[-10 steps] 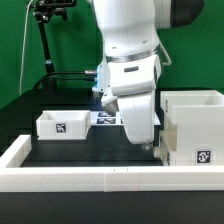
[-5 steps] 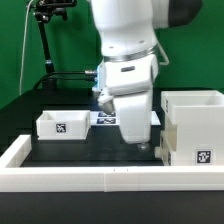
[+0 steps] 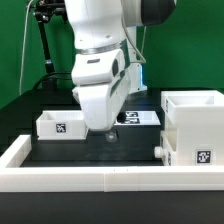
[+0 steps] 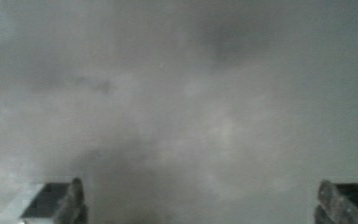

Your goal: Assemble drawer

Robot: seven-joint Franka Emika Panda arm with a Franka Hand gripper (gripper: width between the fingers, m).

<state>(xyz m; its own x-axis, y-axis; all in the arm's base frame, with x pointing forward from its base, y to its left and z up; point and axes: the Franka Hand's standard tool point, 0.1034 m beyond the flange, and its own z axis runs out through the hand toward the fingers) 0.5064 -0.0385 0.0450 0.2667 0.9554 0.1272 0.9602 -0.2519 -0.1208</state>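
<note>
A small white open drawer box (image 3: 62, 124) with a marker tag stands on the black table at the exterior view's left. A larger white drawer housing (image 3: 195, 127) with a tag stands at the exterior view's right, a small knob on its near left corner. My gripper (image 3: 108, 133) points down just above the table, right next to the small box and apart from the housing. In the wrist view the fingertips (image 4: 59, 201) stand wide apart with only blurred grey surface between them. The gripper is open and empty.
The marker board (image 3: 140, 118) lies flat behind the arm. A white rail (image 3: 100, 177) borders the table's front and left. A black camera stand (image 3: 46, 40) rises at the back left against a green backdrop.
The arm has swung from beside the large housing toward the exterior view's left, and the gripper now hangs next to the small box. The parts have not moved.
</note>
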